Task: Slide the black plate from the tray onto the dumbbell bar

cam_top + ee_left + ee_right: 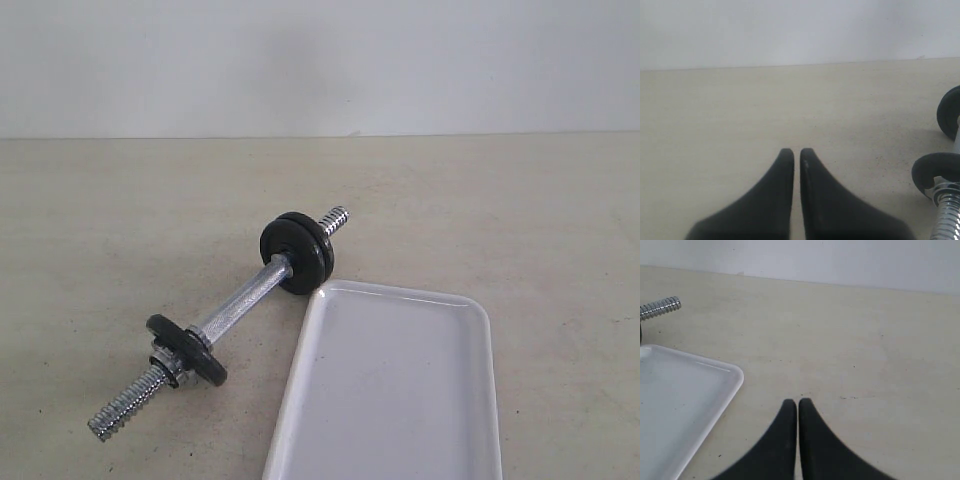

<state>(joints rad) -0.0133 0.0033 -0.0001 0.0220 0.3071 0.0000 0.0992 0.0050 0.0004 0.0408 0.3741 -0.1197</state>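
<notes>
Black plate (297, 251) already sits on the dumbbell bar (240, 297) toward its far end, just beside the far left corner of the tray (390, 400), whose visible part lies bare. The task looks done. Over the counter (500, 220), the left tool (796, 152) and right tool (798, 402) are both closed, holding nothing.

**Black, chrome and white on pale beige**

The black plate (297, 252) is matte black all over, and so is the second plate (186, 349). The bar (243, 297) is shiny silver chrome, with a fine cross-hatched pattern along its middle and coarse ribbed threads at both ends. The tray (390, 400) is plain glossy white with soft grey shading. The table (100, 220) is pale beige with faint dark specks. The wall (320, 60) is off-white. The left gripper (796, 151) and right gripper (797, 402) are plain black.
</notes>
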